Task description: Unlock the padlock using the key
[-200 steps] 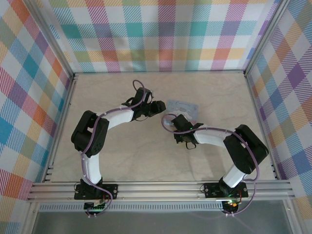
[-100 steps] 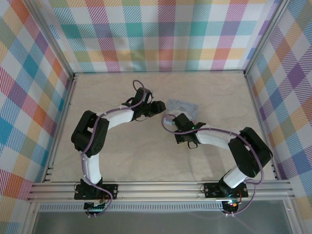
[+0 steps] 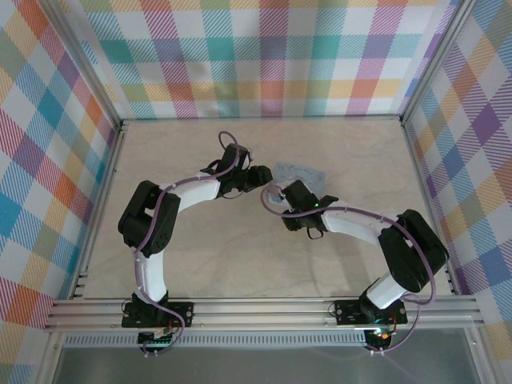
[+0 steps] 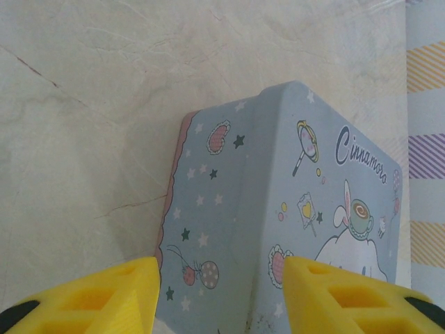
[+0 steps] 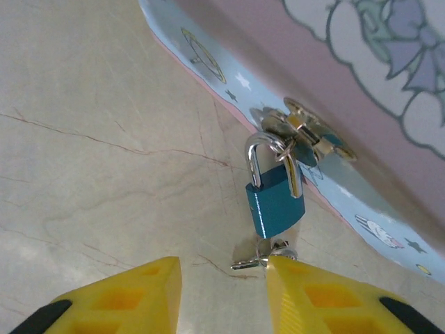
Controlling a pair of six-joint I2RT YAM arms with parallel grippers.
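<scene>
Since a second ago the right hand (image 3: 274, 195) has shifted up and left toward the tin (image 4: 278, 209); the left hand (image 4: 222, 278) has not moved. The tin lid reads "Cinnamoro", the remainder cut off. The padlock (image 5: 275, 202) hangs from the tin's hasp (image 5: 306, 132), long axis near upright in the right wrist view, shackle toward the tin, body toward the hand. The key (image 5: 261, 259) lies crosswise at the body's lower end on the surface (image 5: 104, 139); whether it is seated cannot be told. Right hand spread, holding nothing. Left hand spread, just before the tin's corner.
</scene>
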